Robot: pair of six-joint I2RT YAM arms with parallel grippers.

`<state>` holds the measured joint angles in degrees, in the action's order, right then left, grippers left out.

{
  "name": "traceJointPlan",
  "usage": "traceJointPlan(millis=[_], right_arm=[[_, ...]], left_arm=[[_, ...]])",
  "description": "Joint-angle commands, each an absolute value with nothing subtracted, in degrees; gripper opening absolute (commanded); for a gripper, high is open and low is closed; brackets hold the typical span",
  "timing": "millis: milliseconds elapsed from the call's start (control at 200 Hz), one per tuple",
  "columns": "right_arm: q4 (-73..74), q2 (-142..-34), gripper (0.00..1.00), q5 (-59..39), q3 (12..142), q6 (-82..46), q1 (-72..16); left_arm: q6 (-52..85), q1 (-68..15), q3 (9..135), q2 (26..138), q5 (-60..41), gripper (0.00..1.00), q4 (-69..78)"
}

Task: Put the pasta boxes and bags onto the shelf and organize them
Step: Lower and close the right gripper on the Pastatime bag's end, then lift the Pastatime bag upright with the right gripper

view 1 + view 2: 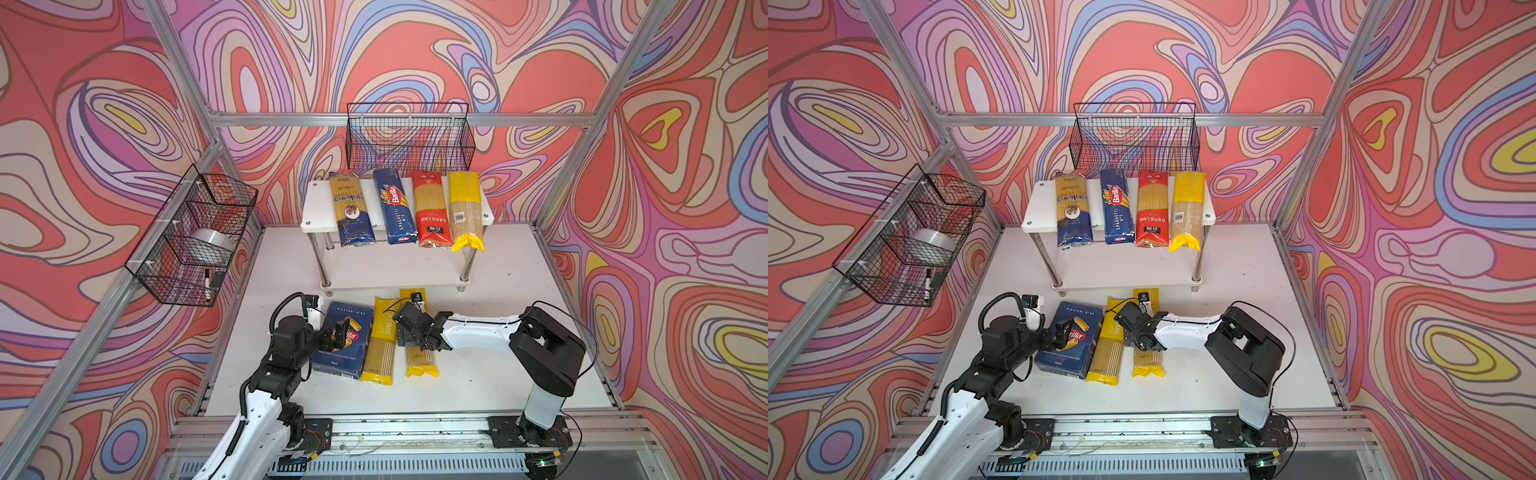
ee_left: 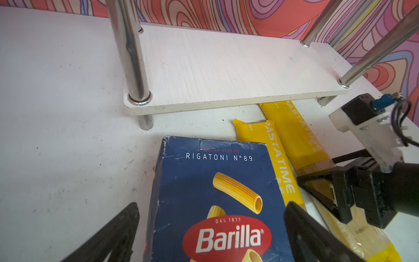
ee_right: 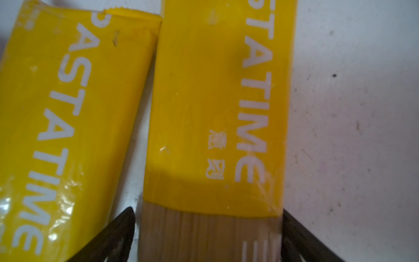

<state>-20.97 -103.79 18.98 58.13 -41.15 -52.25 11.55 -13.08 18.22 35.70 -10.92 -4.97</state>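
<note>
At right claw (image 3: pixel 207 226): spread wide, nothing held, straddling right yellow bag (image 3: pixel 215 113) where yellow print meets clear window, one finger along each long edge. No squeeze visible. At left claw (image 2: pixel 212 211): likewise released, poised over rigatoni box (image 2: pixel 215 181), no grip.

Outward: left yellow bag (image 3: pixel 68 113) just beside, angled, close to the finger on that side. All three flat on surface (image 1: pixel 478 386), lower centre of both top views, in front of shelf (image 1: pixel 320 203). Upper end of right yellow bag seemingly tucked under front edge of lower board (image 2: pixel 226 68). Lower board bare. On top board (image 1: pixel 1038 208), side by side: ankara bag (image 1: pixel 351 208), Spaghetti box (image 1: pixel 395 208), red bag (image 1: pixel 430 212), third yellow bag (image 1: pixel 466 208), lower ends overhanging the front.

Step in hand, by the look: pre-grasp on right yellow bag. Four shelved, three to go.

Next: clamp without catching the neighbour, draw back clear of the board edge, lift level (long pack, likely to sag), lay lengthwise on lower board.
</note>
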Motion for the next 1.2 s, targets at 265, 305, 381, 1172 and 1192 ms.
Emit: traceJointPlan(millis=[265,305,381,1172,1192], right_arm=[[-19.9,-105.4,0.85,14.0,55.8,-41.2,-51.0],[-19.6,-105.4,0.84,13.7,55.8,-41.2,-50.9],[-19.6,-105.6,0.81,13.4,55.9,-41.0,-50.8],[-18.6,-99.7,0.30,13.7,54.6,-41.4,-50.7],[-18.7,-99.5,0.28,13.8,54.5,-41.4,-50.7]], left_arm=[[10.8,-13.2,19.3,35.4,-11.3,1.00,-5.8],[10.8,-13.2,19.3,35.3,-11.2,1.00,-5.8],[10.9,-13.2,19.2,35.0,-11.2,1.00,-5.9],[10.8,-13.2,19.3,35.5,-11.8,1.00,-5.7],[10.7,-13.2,19.4,35.6,-11.8,1.00,-5.6]])
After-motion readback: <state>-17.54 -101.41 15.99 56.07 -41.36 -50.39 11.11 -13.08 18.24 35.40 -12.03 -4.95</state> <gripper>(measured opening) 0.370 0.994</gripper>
